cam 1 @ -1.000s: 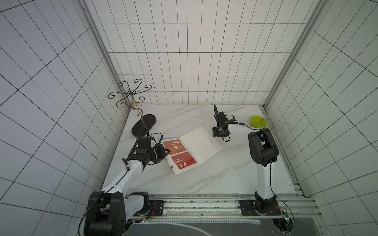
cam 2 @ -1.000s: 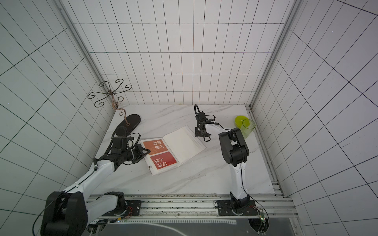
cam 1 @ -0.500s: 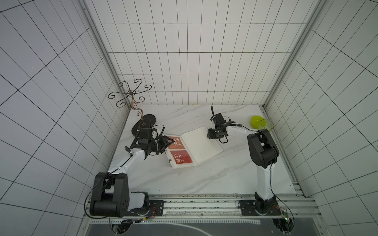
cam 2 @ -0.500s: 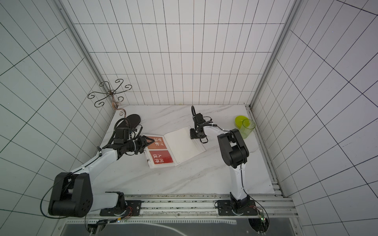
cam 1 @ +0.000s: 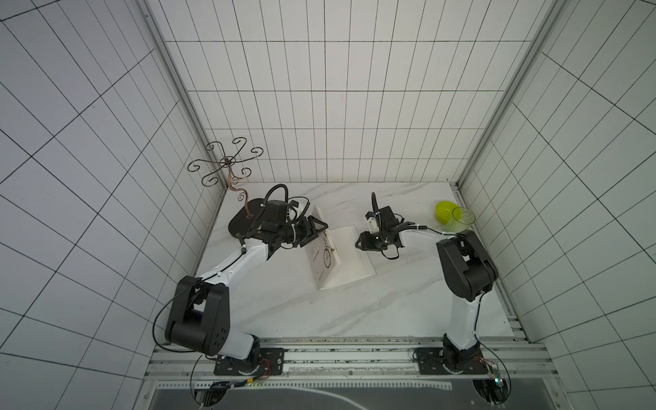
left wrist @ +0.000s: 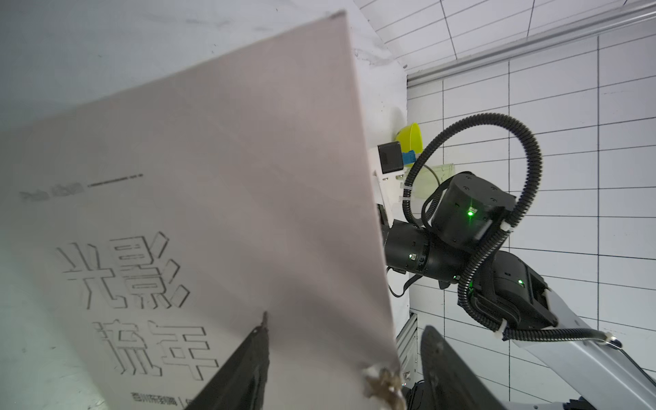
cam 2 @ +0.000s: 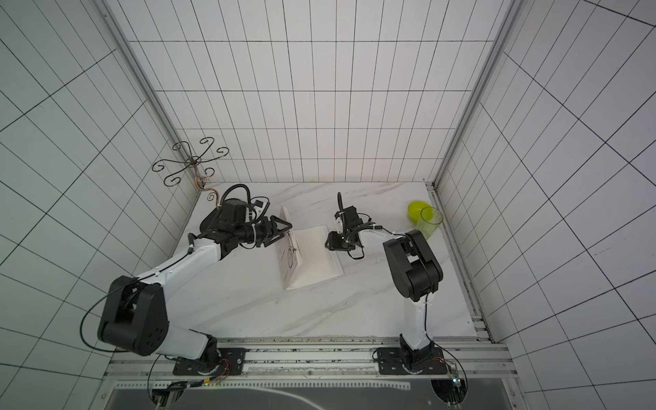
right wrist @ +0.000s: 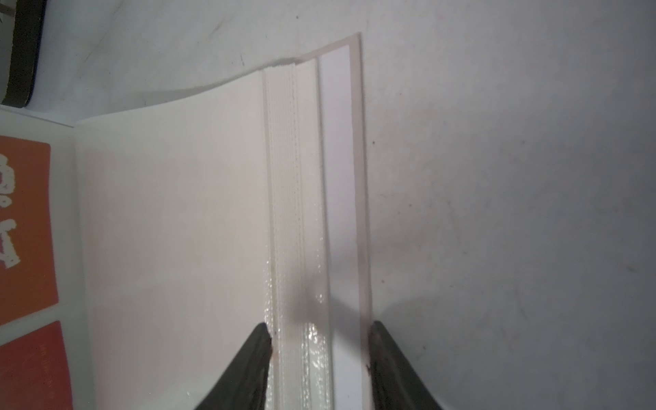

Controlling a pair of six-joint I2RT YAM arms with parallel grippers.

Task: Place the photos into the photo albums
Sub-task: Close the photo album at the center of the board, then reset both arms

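The album (cam 1: 351, 261) lies half open in the middle of the surface (cam 1: 284, 305), its right pages flat. Its front cover (cam 1: 323, 255) stands almost upright on the left, with the title and bicycle facing left. The left hand (cam 1: 321, 232) is at the cover's raised edge, toward its far end. It is open, its 2 fingers (left wrist: 248, 358) spread wide with that edge between them. The right hand (cam 1: 360, 244) points down at the album's right edge, its fingers (right wrist: 248, 365) apart: 1 on the top page's rim, 1 at the back cover's rim. An orange photo (right wrist: 25, 230) and a red photo (right wrist: 35, 365) are on the left page, inside the raised cover. A green bowl (cam 1: 445, 212) and a clear cup (cam 1: 463, 220) sit far right. A black stand (cam 1: 245, 222) sits far left.
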